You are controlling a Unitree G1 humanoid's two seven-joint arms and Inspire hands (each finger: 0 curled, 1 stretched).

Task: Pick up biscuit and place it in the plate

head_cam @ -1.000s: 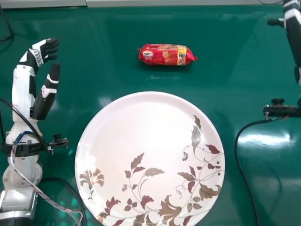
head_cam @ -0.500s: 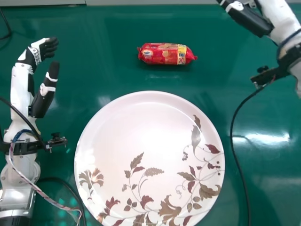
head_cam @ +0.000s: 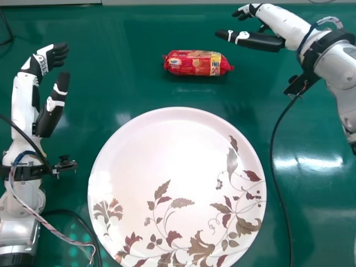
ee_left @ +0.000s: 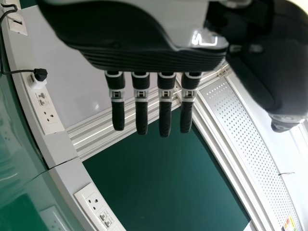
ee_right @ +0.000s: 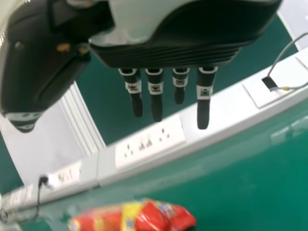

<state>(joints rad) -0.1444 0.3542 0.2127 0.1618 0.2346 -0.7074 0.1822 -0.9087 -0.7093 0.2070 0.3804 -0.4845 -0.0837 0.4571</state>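
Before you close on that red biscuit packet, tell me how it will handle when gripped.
The biscuit packet is log-shaped and lies on its side, so it may roll if nudged. Its shiny wrapper could prove slippery. The body looks evenly filled, so probably fairly stiff, though biscuits inside might crack if squeezed.

The long, shiny red plastic-wrapped biscuit packet bore a yellow band near one end; the large, round, pinkish-white plate carried brown and maroon leaves, sprigs and blossoms on thin, curling stems; the smooth, flat tabletop was deep, glossy green; the jointed black-and-white left hand and matching black-and-white right hand had white patches on their black thumbs.
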